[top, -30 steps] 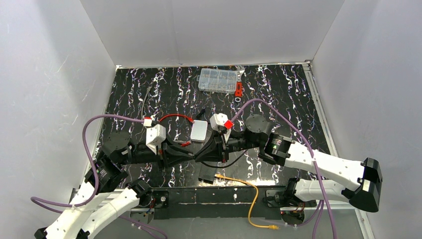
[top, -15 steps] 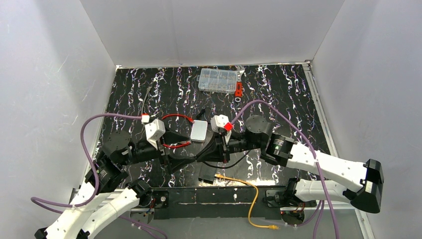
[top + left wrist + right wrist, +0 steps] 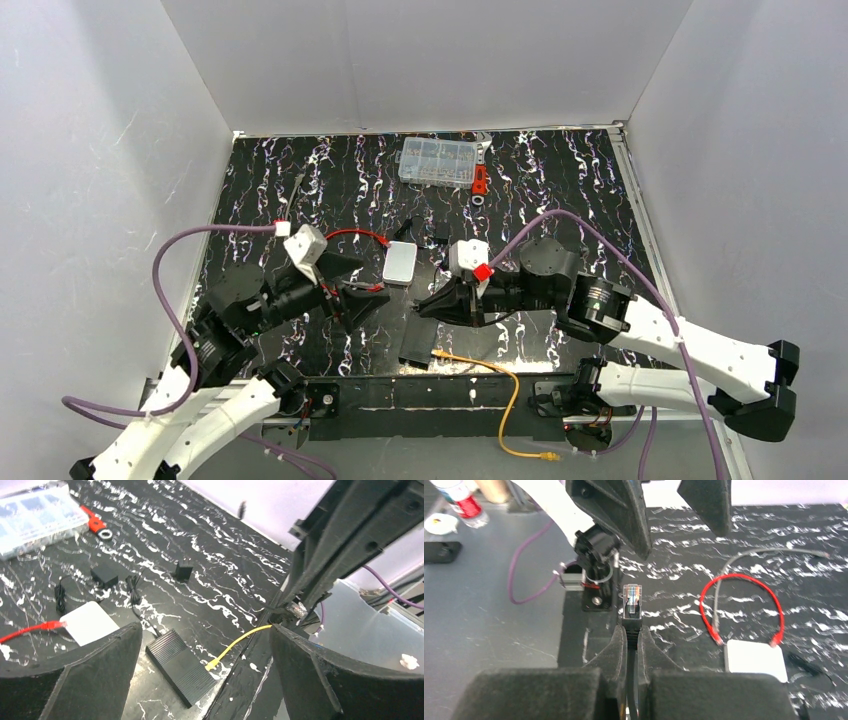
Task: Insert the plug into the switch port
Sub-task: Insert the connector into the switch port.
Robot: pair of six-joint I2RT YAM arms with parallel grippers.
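Plug (image 3: 438,353) on the orange cable (image 3: 500,372) lies on the table in the lower middle of the top view. Its tip is just beside the right edge of the flat black box (image 3: 419,340); whether they touch, we cannot tell. We cannot make out the ports of this box in any view.

The right gripper (image 3: 425,308) hangs just above the plug in the frame and is apart from it. Its fingers are pressed together on another piece, a clear connector with a black boot (image 3: 632,597), which sticks out past the fingertips in the right wrist view.

The left gripper (image 3: 365,282) is more to the left, well apart from the plug. Its fingers stand wide apart with nothing between them. In the left wrist view we see the plug and the box on the table, framed between these two fingers.

A white-grey box (image 3: 400,263) with a red wire (image 3: 355,233) lies higher in the frame.
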